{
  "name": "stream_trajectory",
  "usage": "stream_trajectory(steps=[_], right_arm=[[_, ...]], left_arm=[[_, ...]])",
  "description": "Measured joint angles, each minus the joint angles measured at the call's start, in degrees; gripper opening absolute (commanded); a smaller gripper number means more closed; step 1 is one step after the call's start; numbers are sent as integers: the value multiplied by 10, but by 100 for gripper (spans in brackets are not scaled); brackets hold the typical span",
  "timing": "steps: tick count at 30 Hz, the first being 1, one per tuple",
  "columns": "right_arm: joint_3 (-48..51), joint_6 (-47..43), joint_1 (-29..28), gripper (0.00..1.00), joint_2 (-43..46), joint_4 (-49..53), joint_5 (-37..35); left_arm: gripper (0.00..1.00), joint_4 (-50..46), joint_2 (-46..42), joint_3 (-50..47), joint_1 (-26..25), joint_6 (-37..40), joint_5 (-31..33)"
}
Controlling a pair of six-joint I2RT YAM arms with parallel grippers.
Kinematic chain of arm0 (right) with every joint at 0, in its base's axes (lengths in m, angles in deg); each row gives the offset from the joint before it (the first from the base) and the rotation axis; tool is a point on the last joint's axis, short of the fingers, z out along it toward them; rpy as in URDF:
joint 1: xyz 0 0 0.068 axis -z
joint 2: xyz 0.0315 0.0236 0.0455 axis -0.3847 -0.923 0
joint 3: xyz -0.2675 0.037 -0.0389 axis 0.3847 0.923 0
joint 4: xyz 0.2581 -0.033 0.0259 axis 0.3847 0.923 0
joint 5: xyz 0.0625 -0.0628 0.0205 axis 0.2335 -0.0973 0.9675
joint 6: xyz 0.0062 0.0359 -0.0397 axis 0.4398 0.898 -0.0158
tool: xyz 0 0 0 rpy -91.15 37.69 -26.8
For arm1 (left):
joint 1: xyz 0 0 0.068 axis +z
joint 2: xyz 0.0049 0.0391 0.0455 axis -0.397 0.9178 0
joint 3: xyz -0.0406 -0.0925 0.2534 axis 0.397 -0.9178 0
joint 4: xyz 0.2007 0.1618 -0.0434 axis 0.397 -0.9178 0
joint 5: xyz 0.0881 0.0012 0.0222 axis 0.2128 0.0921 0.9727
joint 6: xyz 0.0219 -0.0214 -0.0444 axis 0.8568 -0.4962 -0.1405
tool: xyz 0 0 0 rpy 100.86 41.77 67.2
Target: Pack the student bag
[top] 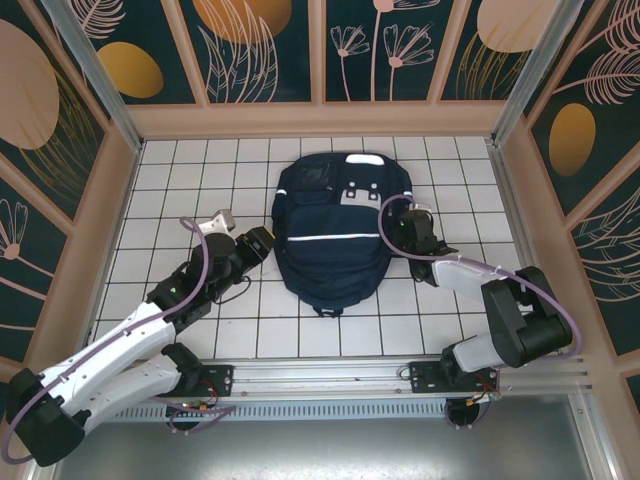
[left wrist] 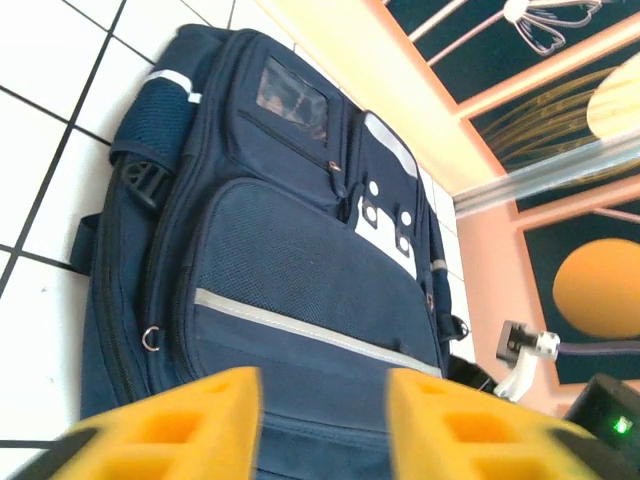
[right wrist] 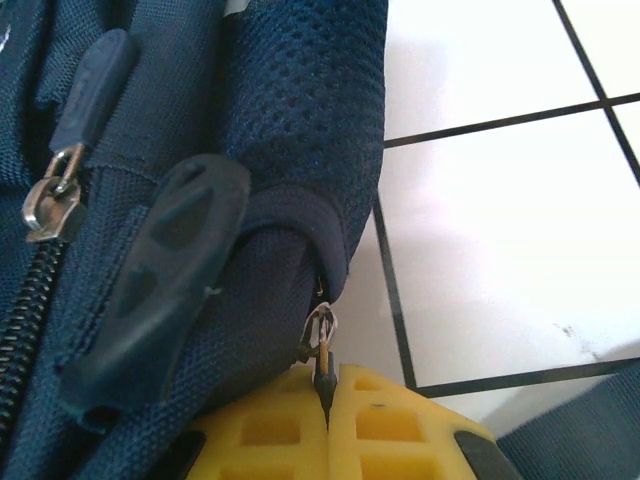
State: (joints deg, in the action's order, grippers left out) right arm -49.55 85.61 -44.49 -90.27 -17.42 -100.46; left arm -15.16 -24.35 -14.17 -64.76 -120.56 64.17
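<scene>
We saw the student bag (top: 330,245) lying flat on the desk (top: 170,180), judged it soft and floppy, best worked by the zipper pull (right wrist: 322,350) that the right claw (right wrist: 328,398) pinched tight, while the left claw (left wrist: 325,415) stood partly open, empty, beside it.

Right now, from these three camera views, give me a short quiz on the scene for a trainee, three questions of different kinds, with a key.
1. True or false: the student bag stands upright against the back wall.
2. Multiple choice: the right fingers are closed on A) a shoulder strap, B) a zip pull at the bag's side, C) nothing.
3. Fill in: the left fingers are ___, with the bag's front seen through the gap.

Key
1. False: it lies flat on the tiled table.
2. B.
3. Open.
</scene>
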Motion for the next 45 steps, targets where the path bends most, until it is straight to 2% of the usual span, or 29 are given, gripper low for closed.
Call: stream_trajectory(steps=[1,2,6,7,12,16,20,25,30,33,39,45], right_arm=[[0,4,0,40,0,0,-3],[0,3,1,50,0,0,-10],[0,14,6,69,11,13,-31],[1,16,5,73,24,18,-38],[7,24,5,98,127,33,-82],[5,22,6,99,203,25,-117],[2,5,9,99,224,4,-134],[68,-59,25,99,243,-133,-124],[95,-111,57,99,199,-185,-134],[108,-125,92,99,158,-224,-149],[139,-135,139,99,68,-298,-177],[157,-142,167,99,5,-402,-159]], left_arm=[[64,0,4,0,0,5,5],[72,0,9,0,0,10,10],[96,-5,41,3,0,36,35],[98,-9,52,6,0,43,43],[99,-28,123,45,0,85,112],[99,-28,193,94,1,144,194],[98,-3,254,123,15,210,285],[99,36,302,132,84,264,328],[99,116,319,117,131,326,385],[99,158,319,100,158,366,400],[99,226,319,33,247,409,400],[98,340,342,-47,303,456,377]])
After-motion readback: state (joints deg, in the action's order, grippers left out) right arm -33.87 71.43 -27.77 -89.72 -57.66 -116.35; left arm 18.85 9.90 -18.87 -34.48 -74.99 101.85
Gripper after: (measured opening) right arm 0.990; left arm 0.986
